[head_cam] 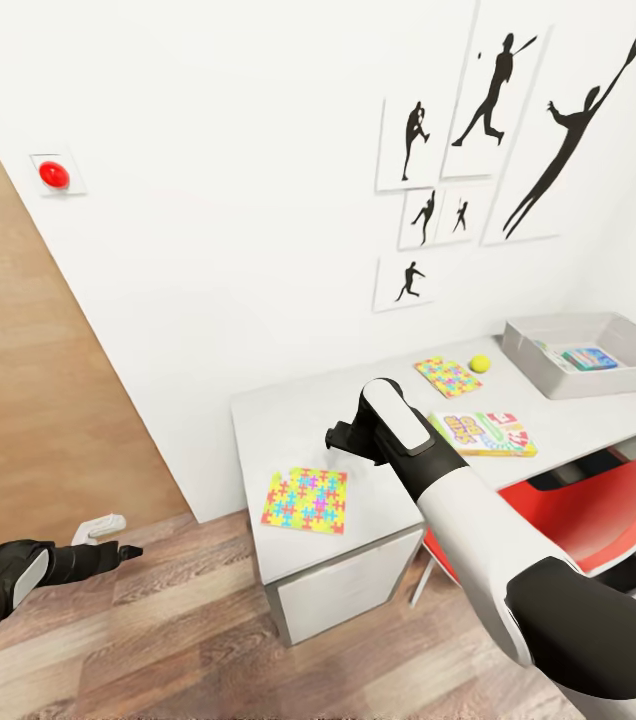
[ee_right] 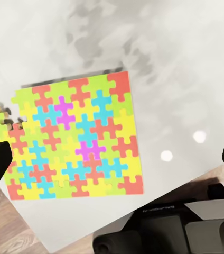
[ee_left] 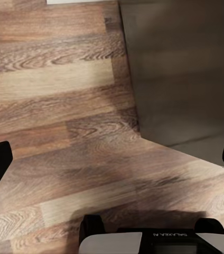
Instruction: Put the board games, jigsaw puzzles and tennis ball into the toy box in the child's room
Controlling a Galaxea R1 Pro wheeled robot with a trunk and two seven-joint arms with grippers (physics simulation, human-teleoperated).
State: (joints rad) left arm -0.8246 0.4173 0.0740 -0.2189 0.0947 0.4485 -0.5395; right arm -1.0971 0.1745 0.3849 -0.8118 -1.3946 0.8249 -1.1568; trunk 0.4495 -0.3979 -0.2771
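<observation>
Hovering my right gripper (ee_right: 112,159) over the near end of the table (head_cam: 288,420), I have its jaws spread wide and empty, with the larger jigsaw puzzle (ee_right: 72,140) lying flat on the desktop straight below, toward the 9 o'clock side of my wrist camera, and not yet touched. From my head camera that mat (head_cam: 306,499) sits at about 7 o'clock from my wrist, close to the table's front edge. By my reckoning the job is barely begun: the toy box (head_cam: 598,345) stands at the far end of the table, out toward 2 o'clock, and two flat printed game boxes (head_cam: 586,358) already lie inside it; which games they are I cannot read at this size. Left on the desktop are the smaller jigsaw puzzle (head_cam: 448,376) and the tennis ball (head_cam: 480,363) just beside it at 1 o'clock, both between me and the bin, plus a colourful board game (head_cam: 483,434) at my 3 o'clock near the red chair (head_cam: 598,510). The bed is out of my sight, so anything waiting there I cannot count. My left gripper (head_cam: 123,552) hangs low over the wood floor (ee_left: 64,106) at 8 o'clock, jaws wide apart and carrying nothing. I judge four toys on this table need moving, starting with the mat under me.
</observation>
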